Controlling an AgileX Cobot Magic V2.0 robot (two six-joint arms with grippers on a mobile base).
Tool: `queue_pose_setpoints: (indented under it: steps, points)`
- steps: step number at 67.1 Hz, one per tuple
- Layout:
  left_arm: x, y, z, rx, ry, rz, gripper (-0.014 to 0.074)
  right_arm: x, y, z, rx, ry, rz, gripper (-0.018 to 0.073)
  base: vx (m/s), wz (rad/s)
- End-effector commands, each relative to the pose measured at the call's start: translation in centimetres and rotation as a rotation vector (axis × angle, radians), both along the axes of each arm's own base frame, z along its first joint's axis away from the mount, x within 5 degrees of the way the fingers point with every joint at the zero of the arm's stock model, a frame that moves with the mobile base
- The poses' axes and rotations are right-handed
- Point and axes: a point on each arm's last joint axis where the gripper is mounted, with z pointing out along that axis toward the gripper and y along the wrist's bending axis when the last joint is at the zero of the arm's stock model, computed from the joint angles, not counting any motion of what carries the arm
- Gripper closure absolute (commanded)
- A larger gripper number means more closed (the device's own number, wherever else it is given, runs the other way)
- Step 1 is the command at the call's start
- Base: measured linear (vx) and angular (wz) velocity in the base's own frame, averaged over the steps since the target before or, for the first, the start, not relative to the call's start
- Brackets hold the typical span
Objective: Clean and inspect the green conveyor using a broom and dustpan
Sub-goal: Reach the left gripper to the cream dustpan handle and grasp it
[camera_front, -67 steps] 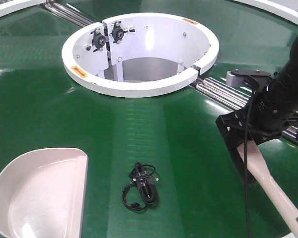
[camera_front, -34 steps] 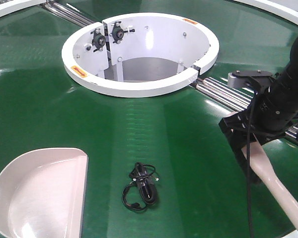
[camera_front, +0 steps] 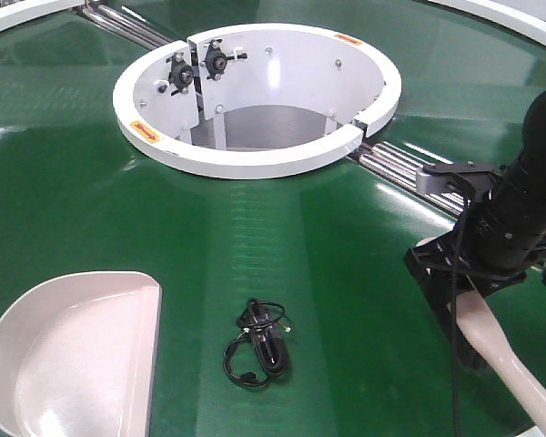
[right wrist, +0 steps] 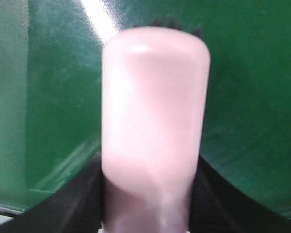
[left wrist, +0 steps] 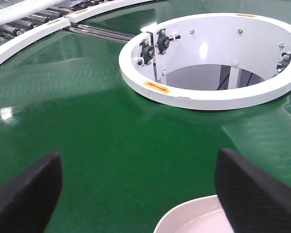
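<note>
Right jaws grip the broom (camera_front: 514,369), handle running front-right from them. A black cable clump (camera_front: 259,344) lies to their left on the conveyor (camera_front: 346,228); dustpan (camera_front: 73,355) beyond it, below wide-open left jaws.

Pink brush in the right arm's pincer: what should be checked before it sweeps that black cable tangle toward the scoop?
1. Grip on the broom by the right pincer: ok, jaws closed on it.
2. Bristles touching the green conveyor: cannot tell, they are hidden behind the pincer.
3. Belt between the broom and the black cable bundle free of obstacles: ok.
4. Mouth of the dustpan facing the bundle: ok.
5. Dustpan held steady by the left pincer: not ok, it is open, with nothing between its fingers.
</note>
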Motion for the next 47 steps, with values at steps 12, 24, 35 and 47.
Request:
queue_pose_setpoints:
  steps: [12,24,35,47]
  points:
    - [0.0,0.8,1.3,0.606,-0.059,-0.089,0.0006,-0.8,-0.1,1.8,0.005,-0.007,0.018,0.0562,0.00,0.00]
    - [-0.1,1.9,1.5,1.337,0.008,-0.194,0.0006,-0.8,-0.1,1.8,0.005,-0.007,0.018,0.0562,0.00,0.00]
    - [0.0,2.2,2.1,1.571,0.010,-0.191,0.0006,-0.8,-0.1,1.8,0.005,-0.007,0.018,0.0562,0.00,0.00]
    - [0.0,2.3,2.0,1.570,0.022,-0.192,0.0006,-0.8,-0.1,1.8,0.005,-0.007,0.018,0.0562,0.00,0.00]
